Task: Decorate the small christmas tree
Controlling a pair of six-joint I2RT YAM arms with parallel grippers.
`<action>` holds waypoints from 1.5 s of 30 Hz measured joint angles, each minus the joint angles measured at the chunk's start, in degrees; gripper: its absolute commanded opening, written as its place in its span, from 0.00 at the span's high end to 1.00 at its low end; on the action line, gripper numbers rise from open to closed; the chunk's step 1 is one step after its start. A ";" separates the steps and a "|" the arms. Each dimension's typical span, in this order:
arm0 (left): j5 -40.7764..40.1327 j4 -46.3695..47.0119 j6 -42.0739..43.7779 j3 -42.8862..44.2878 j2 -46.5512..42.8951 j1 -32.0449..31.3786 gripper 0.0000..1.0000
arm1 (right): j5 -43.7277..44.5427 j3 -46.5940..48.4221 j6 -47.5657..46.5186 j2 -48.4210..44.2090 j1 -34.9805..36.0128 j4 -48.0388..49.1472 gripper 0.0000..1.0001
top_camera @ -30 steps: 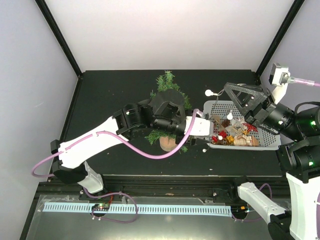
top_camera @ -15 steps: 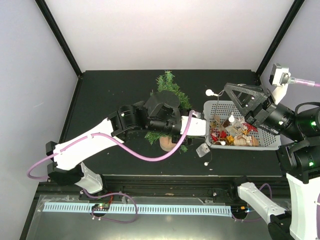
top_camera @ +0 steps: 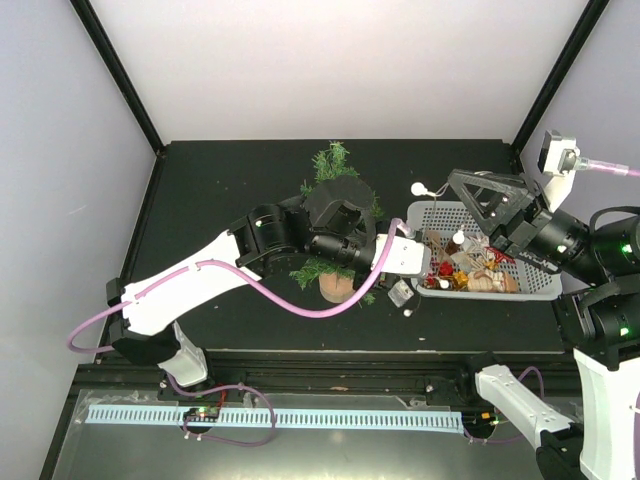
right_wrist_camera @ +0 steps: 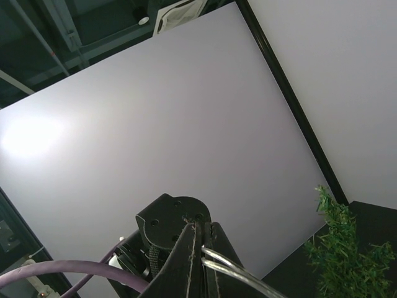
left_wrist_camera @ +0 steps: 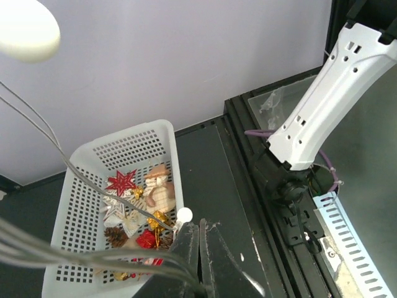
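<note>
Even, bright light; shadows are faint. Far up-left of the right pincer (right_wrist_camera: 198, 248) glare whitens the wall (right_wrist_camera: 186, 124). Left of the left pincer (left_wrist_camera: 200, 248) the wires (left_wrist_camera: 49, 251) blur.

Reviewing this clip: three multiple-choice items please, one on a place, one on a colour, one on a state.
1. Top view: the white basket lies where from the small christmas tree? A left; B right; C on top.
2. The star ornament in the basket is: A blue; B red; C green.
3. The left claw is: A wide open; B shut on the basket; C shut on the wire light string.
Key: 1 B, right of the tree; 2 B, red in the left wrist view; 3 C, fingers closed with wires between them.
</note>
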 measured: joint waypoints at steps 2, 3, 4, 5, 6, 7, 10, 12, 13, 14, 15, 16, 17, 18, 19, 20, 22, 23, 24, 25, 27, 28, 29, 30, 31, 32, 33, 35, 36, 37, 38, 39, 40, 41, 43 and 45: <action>-0.63 -0.07 0.04 -0.04 0.00 0.02 0.98 | 0.09 0.00 -0.33 0.00 0.00 -0.42 0.97; -1.25 -0.04 0.17 -0.15 -0.04 0.02 0.98 | 0.17 0.00 -0.55 0.00 -0.02 -0.63 0.97; -1.95 0.02 0.31 -0.37 -0.15 0.02 0.99 | 0.31 0.00 -0.70 0.00 0.00 -0.76 0.96; -2.71 0.11 0.48 -0.87 -0.37 0.02 0.98 | 0.42 -0.07 -0.87 -0.02 -0.02 -0.83 0.96; -3.56 0.11 0.72 -1.55 -0.76 0.07 0.98 | 0.44 -0.31 -1.09 -0.13 -0.02 -0.85 0.96; -4.42 0.09 0.96 -2.10 -1.16 0.11 0.98 | 0.44 -0.61 -1.20 -0.28 0.00 -0.90 0.96; -6.88 0.24 2.01 -4.90 -3.37 1.05 0.99 | 0.44 -1.49 -1.49 -0.52 0.00 -1.16 0.94; -8.22 0.33 2.78 -6.86 -5.44 2.08 0.99 | 0.42 -1.84 -1.62 -0.55 -0.02 -1.25 0.94; -8.72 0.37 3.08 -7.82 -6.58 2.84 0.98 | 0.39 -1.97 -1.70 -0.52 0.00 -1.22 0.94; -9.35 0.37 3.32 -8.63 -7.72 3.76 0.98 | 0.39 -2.03 -1.86 -0.55 -0.02 -1.22 0.94; -9.84 0.35 3.50 -9.14 -8.66 4.74 0.98 | 0.37 -2.03 -2.03 -0.52 0.00 -1.20 0.94; -10.34 0.42 3.65 -9.53 -9.60 5.86 0.99 | 0.37 -2.03 -2.23 -0.52 -0.02 -1.18 0.94; -10.71 0.48 3.85 -9.88 -10.67 7.08 0.98 | 0.37 -2.01 -2.54 -0.50 -0.02 -1.20 0.95; -10.97 0.63 3.96 -10.12 -11.47 8.04 0.99 | 0.33 -2.01 -2.67 -0.44 0.00 -1.20 0.95; -11.17 0.85 4.11 -10.40 -12.46 9.11 0.98 | 0.20 -1.90 -2.80 -0.31 0.00 -1.27 0.95; -11.37 1.11 4.17 -10.73 -13.31 9.94 0.99 | -0.02 -1.68 -2.91 0.00 0.00 -1.29 0.95; -11.34 1.75 4.26 -11.76 -15.37 11.56 0.98 | -0.26 -1.40 -3.02 0.76 0.00 -1.25 0.96; -11.15 1.84 4.26 -12.31 -16.26 12.20 0.99 | -0.39 -1.33 -3.02 1.11 0.00 -1.18 0.96; -10.80 2.14 4.24 -13.20 -17.35 12.96 0.98 | -0.66 -1.33 -3.02 1.44 0.00 -1.20 0.96; -10.36 2.29 4.24 -14.10 -18.32 13.49 0.98 | -1.07 -1.33 -2.99 1.84 0.00 -1.20 0.97; -9.51 2.95 4.20 -15.98 -20.11 14.62 0.98 | -1.68 -1.33 -2.99 2.75 0.07 -1.27 0.97; -9.03 3.54 4.13 -17.11 -21.14 15.30 0.98 | -1.92 -1.33 -2.99 3.10 0.17 -1.31 0.97; -8.66 3.91 4.09 -18.05 -21.99 15.96 0.98 | -2.23 -1.33 -2.99 3.52 0.26 -1.40 0.97; -8.33 4.17 4.00 -18.60 -22.53 16.41 0.98 | -2.47 -1.27 -2.99 4.02 0.26 -1.57 0.98; -7.85 4.46 3.87 -19.26 -23.12 17.05 0.98 | -2.67 -1.14 -2.99 4.59 0.26 -1.73 0.97; -7.52 4.66 3.76 -19.63 -23.56 17.53 0.98 | -2.73 -1.03 -2.99 5.09 0.26 -1.77 0.97; -7.17 4.79 3.63 -20.00 -24.00 17.99 0.98 | -2.80 -0.90 -2.99 5.57 0.26 -1.79 0.97; -6.56 5.01 3.34 -20.57 -24.72 18.82 0.98 | -3.17 -0.42 -2.99 6.69 0.31 -1.86 0.97; -6.19 5.18 3.23 -20.87 -25.09 19.17 0.98 | -3.32 -0.04 -2.99 7.19 0.37 -1.95 0.97; -5.70 5.40 3.15 -21.16 -25.57 19.69 0.98 | -3.52 0.35 -2.97 7.74 0.48 -1.99 0.97; -5.40 5.68 3.02 -21.38 -25.97 19.80 0.99 | -3.76 0.96 -2.97 8.28 0.61 -2.10 0.97; -4.94 5.99 2.91 -21.59 -26.36 20.46 0.99 | -4.13 1.60 -2.97 8.83 0.63 -2.14 0.97; -4.42 6.56 2.78 -21.92 -26.88 20.87 0.99 | -4.46 2.45 -2.97 9.46 0.72 -2.21 0.97; -4.04 7.06 2.64 -22.14 -27.34 21.27 0.99 | -4.61 2.99 -2.97 9.90 0.87 -2.23 0.97; -3.52 8.04 2.25 -22.56 -28.06 22.01 0.99 | -4.96 4.35 -2.91 11.10 1.14 -2.29 0.97; -2.73 8.92 1.64 -23.02 -28.72 23.06 0.98 | -5.16 5.46 -2.71 12.33 1.53 -2.23 0.97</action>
